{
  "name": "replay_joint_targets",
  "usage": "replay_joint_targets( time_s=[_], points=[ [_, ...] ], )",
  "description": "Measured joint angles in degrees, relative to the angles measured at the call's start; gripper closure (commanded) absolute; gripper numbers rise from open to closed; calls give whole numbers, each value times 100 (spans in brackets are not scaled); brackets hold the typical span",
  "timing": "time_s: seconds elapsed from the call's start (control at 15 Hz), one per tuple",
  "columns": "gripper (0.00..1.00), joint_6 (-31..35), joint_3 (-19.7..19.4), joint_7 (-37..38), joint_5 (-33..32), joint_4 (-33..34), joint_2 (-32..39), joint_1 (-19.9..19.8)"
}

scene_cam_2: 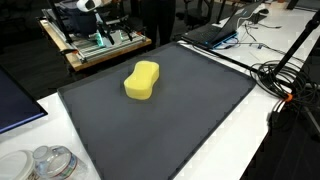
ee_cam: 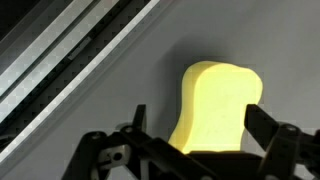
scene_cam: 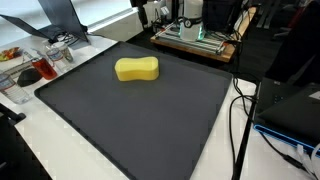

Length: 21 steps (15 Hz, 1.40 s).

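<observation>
Yellow sponge lies flat on the dark mat, toward the mat's 12 o'clock edge in an exterior view, long axis 9–3. Wrist view: gripper jaws are spread wide with the sponge well below the fingers, its long axis 6–12. They don't touch.

In the wrist view the pincer is showing mostly matte black. Two dark fingers are rising from angular, open-framed linkages, and small pale pivot pins are glinting there.
</observation>
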Motion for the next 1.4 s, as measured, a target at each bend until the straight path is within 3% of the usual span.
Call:
replay_joint_targets(
  time_s=[0.33,0.6,0.87,1.4],
  points=[
    [0,3,-211,-87,1,-1,76,42],
    [0,3,-145,54,-256,-2,86,62],
    [0,-10,257,309,-701,70,40,283],
    [0,-398,1380,457,-1673,915,97,1316]
  ],
)
